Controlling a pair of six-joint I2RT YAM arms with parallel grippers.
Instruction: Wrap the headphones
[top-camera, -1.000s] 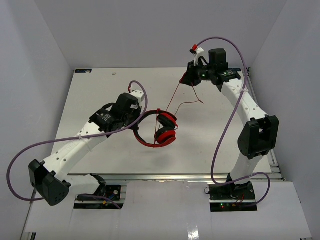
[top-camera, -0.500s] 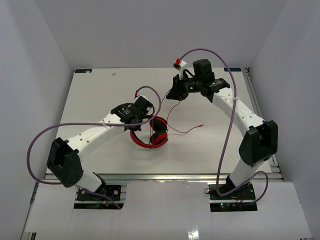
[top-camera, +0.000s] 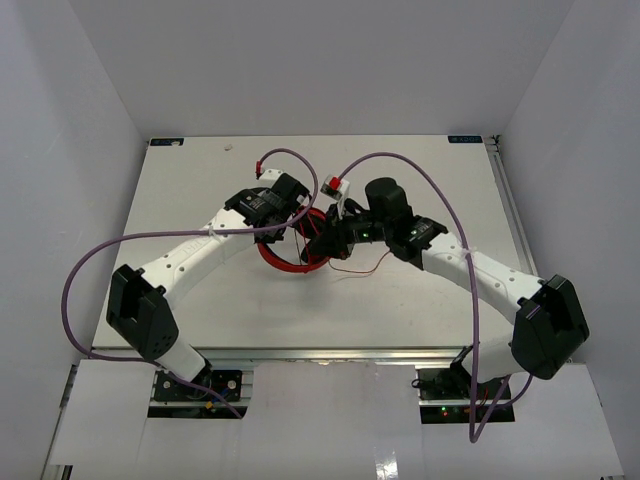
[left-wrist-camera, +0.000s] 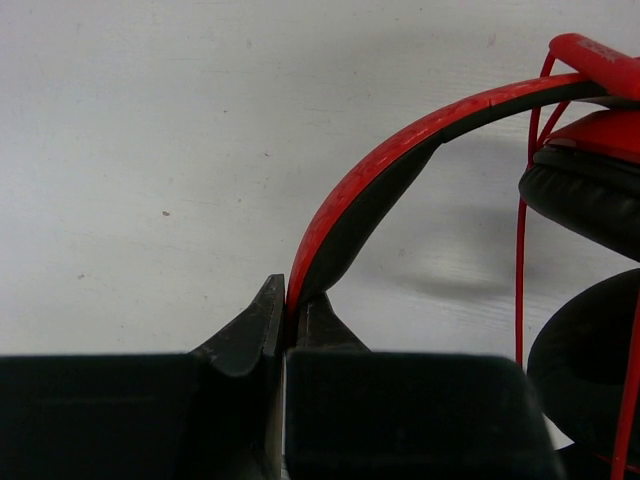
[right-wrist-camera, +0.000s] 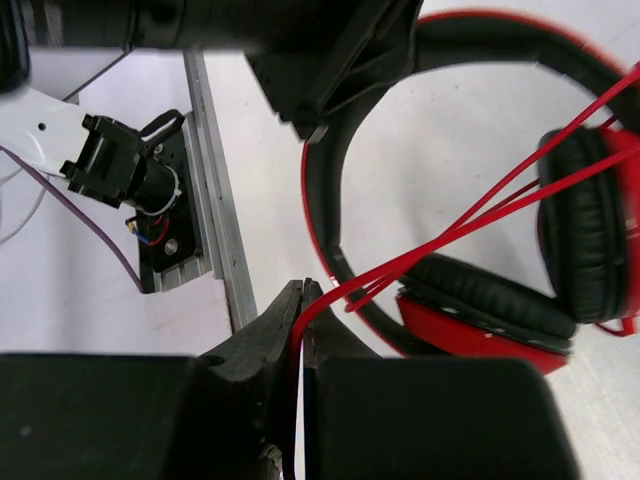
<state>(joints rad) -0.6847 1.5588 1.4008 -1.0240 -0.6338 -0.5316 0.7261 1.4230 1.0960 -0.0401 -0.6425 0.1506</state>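
The red headphones (top-camera: 290, 262) are held up near the table's middle, between the two arms. My left gripper (left-wrist-camera: 288, 310) is shut on the red-and-black headband (left-wrist-camera: 372, 170); it is in the top view (top-camera: 298, 222) too. The black-padded earcups (left-wrist-camera: 590, 200) hang at the right of the left wrist view. My right gripper (right-wrist-camera: 303, 300) is shut on the thin red cord (right-wrist-camera: 470, 228), which runs taut across the earcups (right-wrist-camera: 590, 240) in several strands. In the top view the right gripper (top-camera: 322, 245) is right beside the headphones. The cord's free end (top-camera: 365, 270) trails on the table.
The white table (top-camera: 200, 180) has an aluminium rail (top-camera: 350, 352) along its near edge and white walls around it. Thick purple cables (top-camera: 100, 260) loop off both arms. The left arm's base (right-wrist-camera: 130, 170) shows in the right wrist view.
My right gripper has swung down and left with the cord, from the far right to right beside the headphones. My left gripper has carried the headphones slightly farther back and turned them.
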